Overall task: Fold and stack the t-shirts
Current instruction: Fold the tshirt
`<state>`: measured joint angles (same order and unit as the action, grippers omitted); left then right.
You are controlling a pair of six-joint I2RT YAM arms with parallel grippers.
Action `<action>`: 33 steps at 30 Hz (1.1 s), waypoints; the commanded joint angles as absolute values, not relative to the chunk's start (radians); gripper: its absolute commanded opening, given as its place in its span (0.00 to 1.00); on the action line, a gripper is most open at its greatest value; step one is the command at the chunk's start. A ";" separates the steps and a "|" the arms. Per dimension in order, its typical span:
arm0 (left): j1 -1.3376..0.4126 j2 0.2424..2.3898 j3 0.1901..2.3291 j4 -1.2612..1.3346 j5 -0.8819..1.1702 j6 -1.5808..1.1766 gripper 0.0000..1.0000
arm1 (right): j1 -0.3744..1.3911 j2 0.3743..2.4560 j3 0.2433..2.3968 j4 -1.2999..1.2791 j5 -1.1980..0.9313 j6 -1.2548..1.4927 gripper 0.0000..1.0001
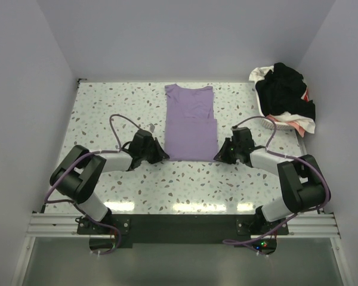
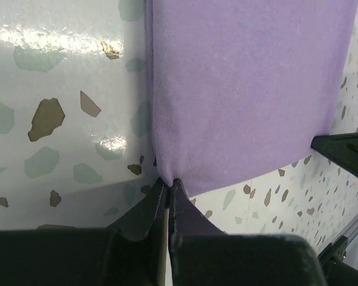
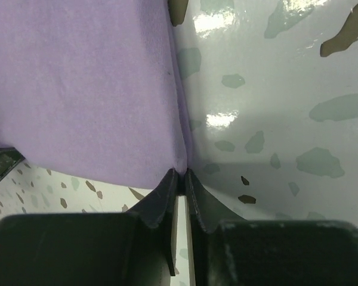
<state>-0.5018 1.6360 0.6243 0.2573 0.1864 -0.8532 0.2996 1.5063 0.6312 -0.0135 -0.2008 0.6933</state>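
My left gripper (image 2: 169, 186) and right gripper (image 3: 182, 176) each pinch a near corner of one soft lilac shirt (image 1: 191, 122).
Both are closed tight on its smooth knit, folded into a long rectangle mid-table. The glossy speckled table (image 1: 107, 113) stands between plain pale walls; one white basket (image 1: 267, 123) at far right holds a crumpled heap of shirts (image 1: 283, 89).

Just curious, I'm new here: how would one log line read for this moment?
left claw: shut on lilac t-shirt, near-left corner | right claw: shut on near-right corner | cloth: lying flat
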 commanded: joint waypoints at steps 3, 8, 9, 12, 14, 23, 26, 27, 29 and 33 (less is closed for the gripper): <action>-0.511 1.588 0.595 0.190 0.135 -0.834 0.00 | 0.299 1.460 0.586 -0.031 -0.193 0.678 0.03; -0.525 1.479 0.511 0.166 0.130 -0.854 0.00 | 0.299 1.341 0.529 -0.078 -0.204 0.673 0.00; -0.531 1.438 0.497 0.163 0.130 -0.859 0.00 | 0.298 1.291 0.506 -0.086 -0.206 0.673 0.00; -0.555 1.346 0.434 0.150 0.126 -0.876 0.00 | 0.299 1.206 0.453 -0.126 -0.221 0.670 0.00; -0.584 1.293 0.381 0.146 0.115 -0.896 0.00 | 0.299 1.105 0.422 -0.164 -0.224 0.678 0.00; -0.765 0.953 0.216 0.068 0.034 -1.014 0.00 | 0.299 0.611 0.288 -0.439 -0.288 0.709 0.00; -0.824 0.878 0.201 0.029 0.003 -1.043 0.00 | 0.301 0.513 0.275 -0.504 -0.324 0.726 0.00; -0.834 0.858 0.199 0.023 0.003 -1.048 0.00 | 0.301 0.496 0.285 -0.523 -0.325 0.726 0.00; -0.842 0.848 0.199 0.014 -0.025 -1.052 0.00 | 0.301 0.477 0.305 -0.564 -0.316 0.719 0.00; -0.841 0.860 0.279 -0.046 -0.061 -1.039 0.00 | 0.299 0.523 0.403 -0.571 -0.292 0.703 0.00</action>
<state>-0.8406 0.8551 0.2176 0.0322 0.0238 -1.0374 0.3038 0.4881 0.3073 -0.5247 -0.3149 0.7147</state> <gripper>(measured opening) 0.029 0.019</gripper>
